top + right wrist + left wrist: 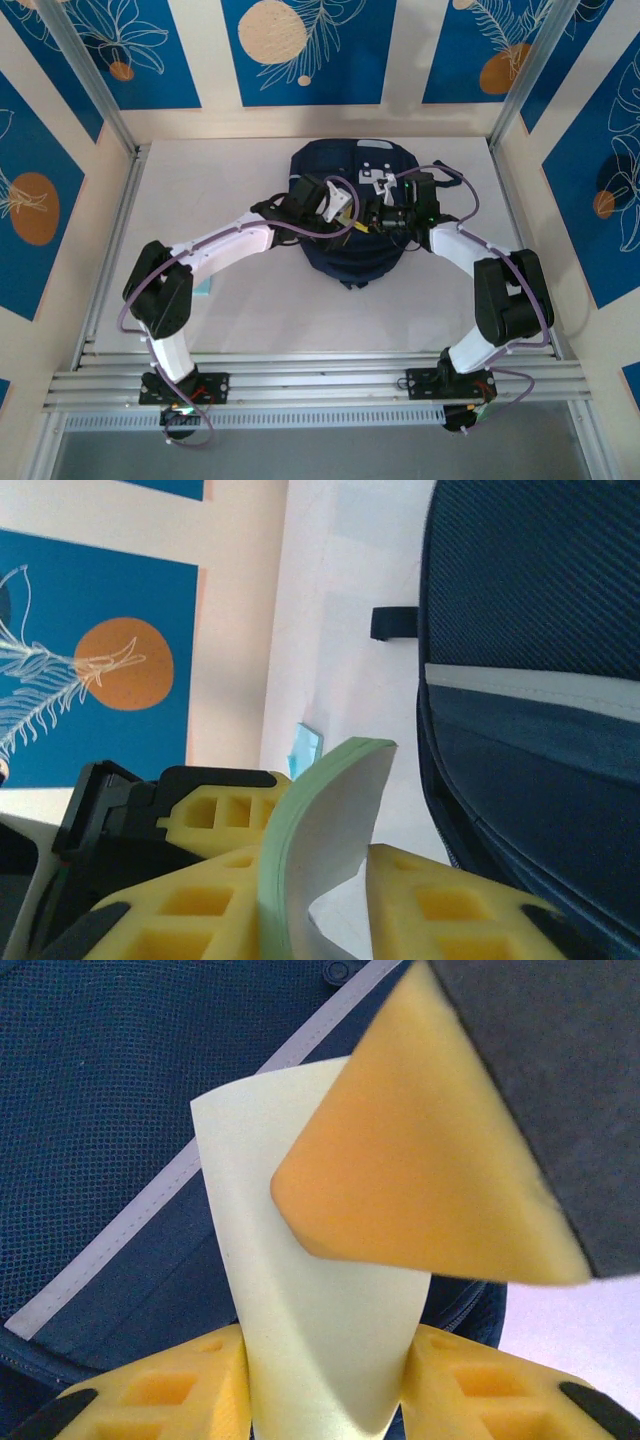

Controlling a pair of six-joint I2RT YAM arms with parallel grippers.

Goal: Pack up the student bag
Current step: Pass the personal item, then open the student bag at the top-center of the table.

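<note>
Top external shows the student bag [330,165] lying flat on the white table [200,200], at 12 o'clock from the table's middle, with its white patches facing up. Both arms reach in from the near edge, the left from 7 o'clock and the right from 5 o'clock, and their wrists meet over the bag's near half. In the left wrist view the left gripper [325,1345] is clamped on a pale, curved booklet [300,1220]: it stands up between the two yellow fingers [160,1390] and touches both at its foot. Behind it is the bag's navy mesh fabric, with a thin pale stripe [150,1210] running from 8 o'clock to 1 o'clock. At 2 o'clock, very near the lens, a blurred yellow-orange wedge [420,1160] with a dark body overlaps the booklet's upper corner; what it is I cannot tell. In the right wrist view the right gripper [315,870] has the booklet between its yellow fingers, and here it looks white with a pale green edge. That green edge lies against the finger at 7 o'clock, while a sliver of table shows beside the finger at 5 o'clock, so whether these jaws pinch it I cannot tell. The bag lies along the 3 o'clock side of that view, its black strap loop [393,623] sticking out onto the table towards 9 o'clock. A small pale blue slip [305,745] lies on the table just beyond the booklet, apart from the bag.
</note>
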